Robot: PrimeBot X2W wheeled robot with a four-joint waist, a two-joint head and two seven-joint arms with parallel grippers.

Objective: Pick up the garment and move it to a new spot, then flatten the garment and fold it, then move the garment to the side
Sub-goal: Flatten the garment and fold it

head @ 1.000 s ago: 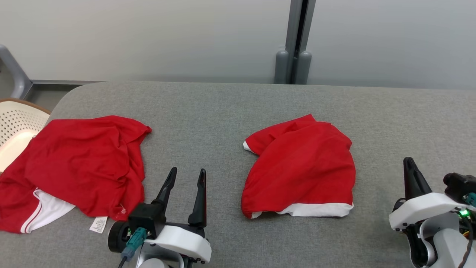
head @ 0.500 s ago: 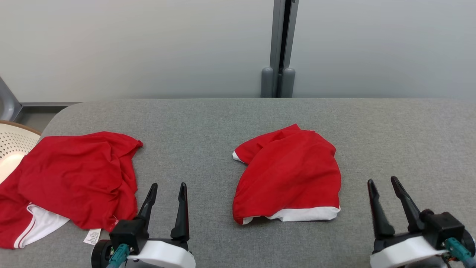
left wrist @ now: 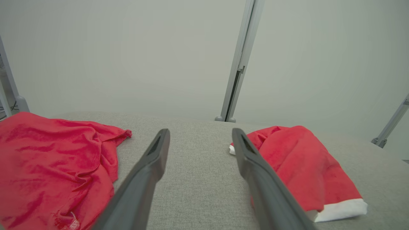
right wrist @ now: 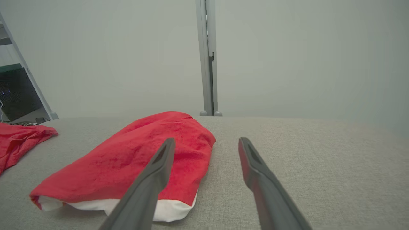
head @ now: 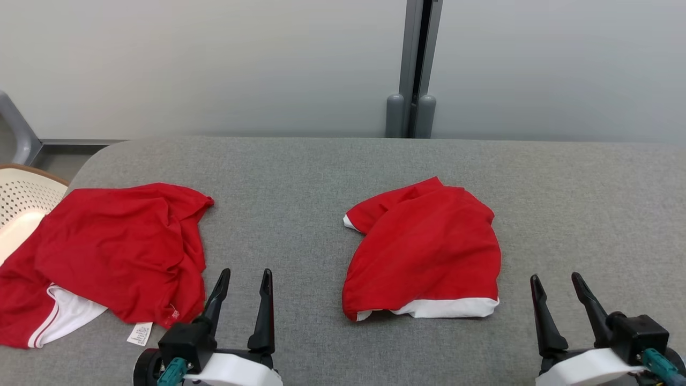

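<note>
Both pincers stand wide open and hold nothing. The left pincer (head: 245, 272) and the right pincer (head: 554, 276) hover low over the near edge of the grey worktop (head: 300, 166), fingers pointing away from the robot, neither touching cloth. Between them, and a little farther out, lies the loosely bunched garment (head: 429, 246), a red bundle with a white hem along its near side. From the right pincer it sits ahead and to the left; from the left pincer, ahead and to the right. The right one looks the nearer of the two, with a strip of bare worktop between its inner finger and the hem's right-hand corner. The bundle's long axis runs from the near hem away toward the far wall, leaning slightly leftward at the far end where a sleeve pokes out. A sideways shift would, I reckon, carry it across its short width, and the right arm seems best placed to catch that hem corner. Off to the left a second, crumpled garment (head: 112, 241) sprawls near the worktop's rounded corner, its edge close beside the left pincer, with a white label (head: 140, 333) showing at its near side. By count: two pincers, two red garments (neither folded), one label, and one pale perforated basket (head: 24, 185) beyond the worktop's left edge.
</note>
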